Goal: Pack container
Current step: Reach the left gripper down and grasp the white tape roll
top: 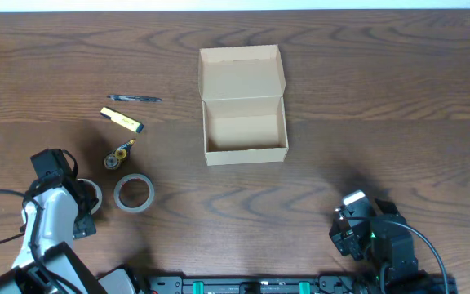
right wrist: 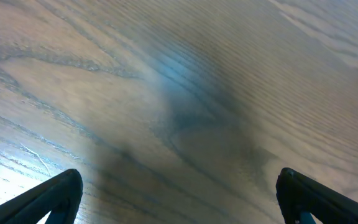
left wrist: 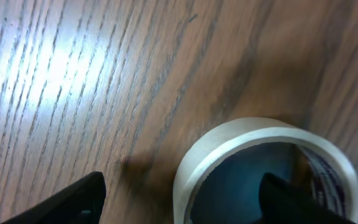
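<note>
Container [top: 246, 155] mouth-up, long axis left-right, lid toward far edge; left end effector [left wrist: 182, 200], right end effector [right wrist: 180, 200] both parted

Office-like desk setup: wood-grain table [top: 365, 98], pen [top: 135, 99], highlighter [top: 121, 120], tape roll [top: 133, 193].

Top-down overhead; wrist cameras near table [top: 382, 122]

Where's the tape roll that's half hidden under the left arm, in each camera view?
Overhead: lower left, the tape roll peeks out beside the left arm, next to a second roll.
Left wrist: probably the same roll, bottom right, the open left end effector straddling its wall.
Right wrist: not in it.
Shared landmark: the wood-grain table.
</note>
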`<state>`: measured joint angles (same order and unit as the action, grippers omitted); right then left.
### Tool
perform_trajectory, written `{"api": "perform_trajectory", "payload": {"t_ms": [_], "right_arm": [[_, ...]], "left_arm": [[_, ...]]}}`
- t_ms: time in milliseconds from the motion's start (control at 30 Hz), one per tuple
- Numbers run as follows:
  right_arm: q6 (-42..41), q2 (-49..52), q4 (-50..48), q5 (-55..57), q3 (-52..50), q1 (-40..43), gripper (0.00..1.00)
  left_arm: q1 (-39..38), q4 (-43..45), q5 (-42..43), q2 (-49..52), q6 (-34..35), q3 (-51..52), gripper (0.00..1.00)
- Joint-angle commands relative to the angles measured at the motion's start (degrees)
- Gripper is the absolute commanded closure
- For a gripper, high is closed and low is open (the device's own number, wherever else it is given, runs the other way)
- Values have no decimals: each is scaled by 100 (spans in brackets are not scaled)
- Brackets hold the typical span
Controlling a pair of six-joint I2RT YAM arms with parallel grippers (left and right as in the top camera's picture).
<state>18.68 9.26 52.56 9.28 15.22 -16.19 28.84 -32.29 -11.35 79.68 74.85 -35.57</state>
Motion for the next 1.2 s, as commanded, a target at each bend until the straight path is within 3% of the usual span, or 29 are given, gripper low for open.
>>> {"api": "perform_trajectory", "payload": {"t_ms": [0, 267, 400, 767, 1000, 1167], "right_arm": [[66, -37, 20, 33, -24, 50, 1], [66, -35, 22, 33, -24, 50, 1], [66, -37, 22, 33, -24, 50, 1], [66, -37, 22, 33, -24, 50, 1], [66, -35, 20, 33, -24, 50, 1], [66, -35, 22, 33, -24, 50, 1]], "left_arm": [[28, 0, 92, 109, -74, 11, 28], [28, 2, 92, 304, -72, 11, 62], [28, 63, 92, 302, -74, 9, 93], [28, 107, 98, -658, -247, -236, 94], [-114, 103, 728, -1296, -1314, -866, 94], [-839, 79, 1161, -1231, -2127, -1773, 94]]}}
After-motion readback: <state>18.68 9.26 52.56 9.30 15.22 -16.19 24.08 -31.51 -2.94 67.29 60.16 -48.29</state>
